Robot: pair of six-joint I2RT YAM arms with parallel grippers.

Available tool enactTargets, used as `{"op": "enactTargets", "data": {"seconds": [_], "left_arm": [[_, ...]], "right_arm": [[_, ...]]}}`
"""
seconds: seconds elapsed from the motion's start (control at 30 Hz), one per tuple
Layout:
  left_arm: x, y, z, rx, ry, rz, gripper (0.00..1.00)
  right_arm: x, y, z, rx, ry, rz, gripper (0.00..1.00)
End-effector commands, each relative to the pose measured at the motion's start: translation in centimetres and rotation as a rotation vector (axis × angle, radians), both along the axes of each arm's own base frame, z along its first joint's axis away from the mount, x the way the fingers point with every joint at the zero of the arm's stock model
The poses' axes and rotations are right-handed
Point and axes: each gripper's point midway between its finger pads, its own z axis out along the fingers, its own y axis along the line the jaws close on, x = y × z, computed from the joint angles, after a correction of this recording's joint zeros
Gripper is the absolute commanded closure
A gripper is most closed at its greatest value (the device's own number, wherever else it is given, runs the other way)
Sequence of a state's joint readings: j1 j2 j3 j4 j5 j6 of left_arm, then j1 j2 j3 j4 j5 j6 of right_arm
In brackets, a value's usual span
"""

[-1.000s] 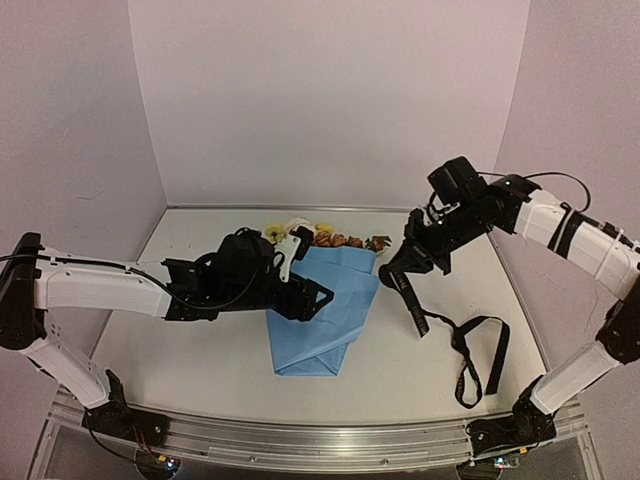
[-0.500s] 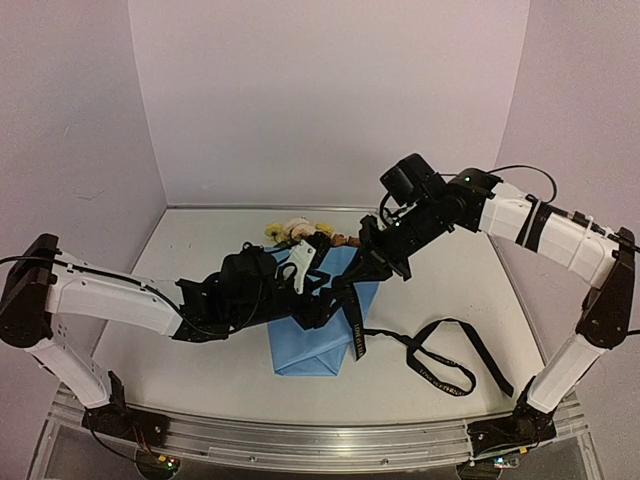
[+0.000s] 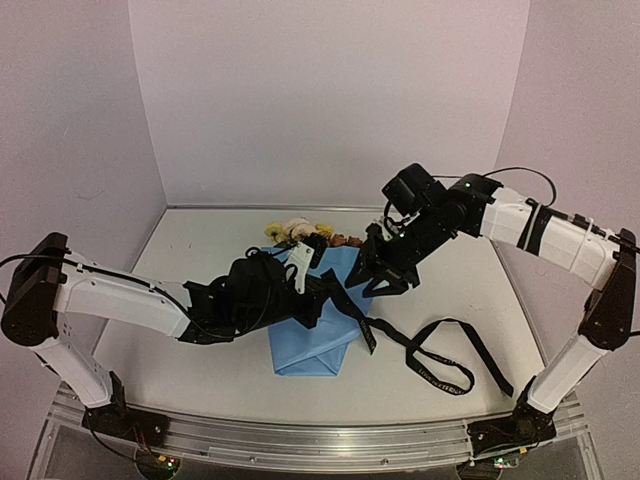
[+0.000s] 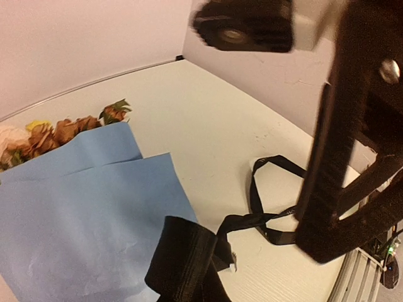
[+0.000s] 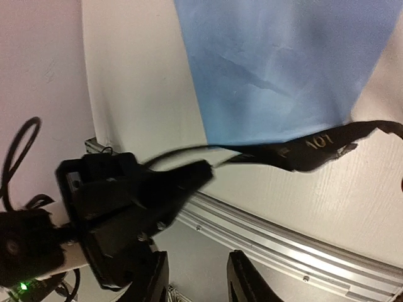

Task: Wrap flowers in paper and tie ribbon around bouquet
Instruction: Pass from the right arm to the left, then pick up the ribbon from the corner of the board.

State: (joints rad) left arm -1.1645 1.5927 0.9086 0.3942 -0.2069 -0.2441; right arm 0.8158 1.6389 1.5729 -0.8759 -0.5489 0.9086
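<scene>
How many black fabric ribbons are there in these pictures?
1. The black fabric ribbon runs from the shut left gripper, across the light blue paper cone, onto the white table. No other shows.

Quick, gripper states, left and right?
Left gripper: closed, holding the ribbon.
Right gripper: open, holding nothing.
</scene>
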Motion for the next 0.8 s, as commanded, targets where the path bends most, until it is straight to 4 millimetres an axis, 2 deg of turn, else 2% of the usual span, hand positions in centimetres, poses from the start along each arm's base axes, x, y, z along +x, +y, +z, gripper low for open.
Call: {"op": "enactTargets", "data": {"seconds": [0.0,0.07,0.13,0.2,0.3,0.4,0.57,0.67,0.77], "left_arm": [[1.5,3.9,2.2,-0.053,0.045,0.199,1.00],[1.3,5.6,1.6,-0.038,0.082,0.243,1.00],[1.0,7.0,1.9,-0.046,0.103,0.270,1.00],[0.6,8.4,2.0,-0.055,0.130,0.297,1.00],[0.3,10.4,1.8,-0.056,0.161,0.342,1.00],[0.3,12.4,1.6,-0.053,0.192,0.413,1.00],[0.5,15.6,2.1,-0.076,0.201,0.530,1.00],[0.5,16.5,2.6,-0.095,0.196,0.558,1.00],[0.6,16.8,2.9,-0.100,0.199,0.573,1.00]], "right_arm": [[-0.3,-7.6,-1.9,-0.210,-0.104,-0.033,0.53],[0.0,-12.2,-4.4,-0.303,-0.092,-0.127,0.46],[-0.1,-16.8,-7.4,-0.404,-0.063,-0.217,0.44],[-0.4,-20.8,-9.5,-0.510,-0.080,-0.268,0.42],[-0.9,-25.3,-11.8,-0.647,-0.099,-0.314,0.37],[-0.7,-27.1,-14.2,-0.650,-0.030,-0.403,0.34],[2.0,-26.6,-17.7,-0.547,0.064,-0.587,0.34],[4.2,-25.9,-19.4,-0.494,0.074,-0.703,0.34],[5.8,-26.3,-20.5,-0.482,0.055,-0.831,0.34]]}}
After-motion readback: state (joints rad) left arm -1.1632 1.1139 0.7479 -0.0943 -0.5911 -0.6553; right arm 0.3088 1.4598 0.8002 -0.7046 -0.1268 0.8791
